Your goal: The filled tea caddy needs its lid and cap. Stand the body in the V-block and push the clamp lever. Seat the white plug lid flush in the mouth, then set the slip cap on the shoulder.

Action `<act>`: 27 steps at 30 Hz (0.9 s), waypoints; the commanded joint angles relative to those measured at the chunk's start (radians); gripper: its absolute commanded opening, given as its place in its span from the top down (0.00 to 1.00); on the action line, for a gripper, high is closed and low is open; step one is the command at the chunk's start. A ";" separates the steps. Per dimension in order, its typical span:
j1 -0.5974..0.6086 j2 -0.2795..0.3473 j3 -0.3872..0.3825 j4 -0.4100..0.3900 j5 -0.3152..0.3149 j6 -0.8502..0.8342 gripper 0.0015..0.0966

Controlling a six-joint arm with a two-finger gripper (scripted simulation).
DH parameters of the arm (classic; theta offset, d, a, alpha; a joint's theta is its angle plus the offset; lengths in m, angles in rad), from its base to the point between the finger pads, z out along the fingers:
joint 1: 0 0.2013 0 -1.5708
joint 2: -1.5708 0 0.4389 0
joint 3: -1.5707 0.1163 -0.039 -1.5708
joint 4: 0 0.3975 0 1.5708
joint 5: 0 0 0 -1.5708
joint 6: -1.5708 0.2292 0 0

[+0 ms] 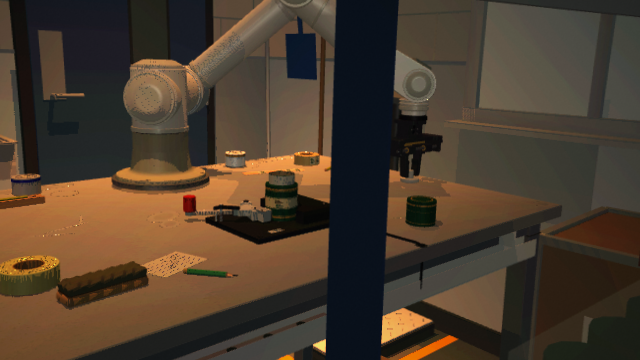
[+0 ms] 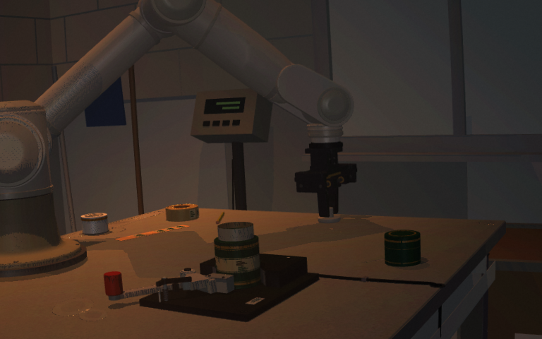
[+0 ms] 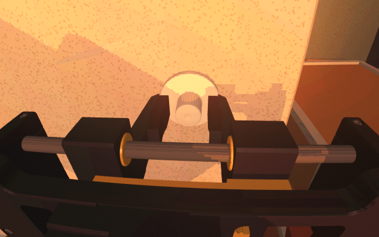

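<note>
The tea caddy body (image 1: 281,196) (image 2: 237,254) stands upright in the V-block on the black fixture plate (image 2: 236,294), with the clamp jaw against its side. The clamp lever ends in a red knob (image 1: 189,203) (image 2: 112,283) to the left. The white plug lid (image 1: 409,178) (image 2: 329,218) (image 3: 189,98) lies on the table at the far side. My gripper (image 1: 411,172) (image 2: 329,212) (image 3: 188,110) is open, its fingers down on either side of the lid's knob. The dark green slip cap (image 1: 421,210) (image 2: 402,247) stands on the table, nearer the right edge.
The table's right edge (image 3: 296,83) runs close by the gripper, with an orange bin (image 1: 600,235) beyond it. A blue post (image 1: 362,200) blocks part of the side camera. Tape rolls (image 2: 182,212), a spool (image 2: 94,222), a brush (image 1: 102,282) and a pencil (image 1: 210,273) lie around.
</note>
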 commanded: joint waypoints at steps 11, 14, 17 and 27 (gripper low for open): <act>0.000 -0.001 -0.001 0.000 0.000 -0.001 0.60; 0.000 -0.001 -0.001 0.000 0.000 -0.001 0.64; 0.000 -0.001 -0.001 0.000 0.000 -0.002 0.70; 0.000 -0.001 -0.001 0.000 0.000 -0.002 0.91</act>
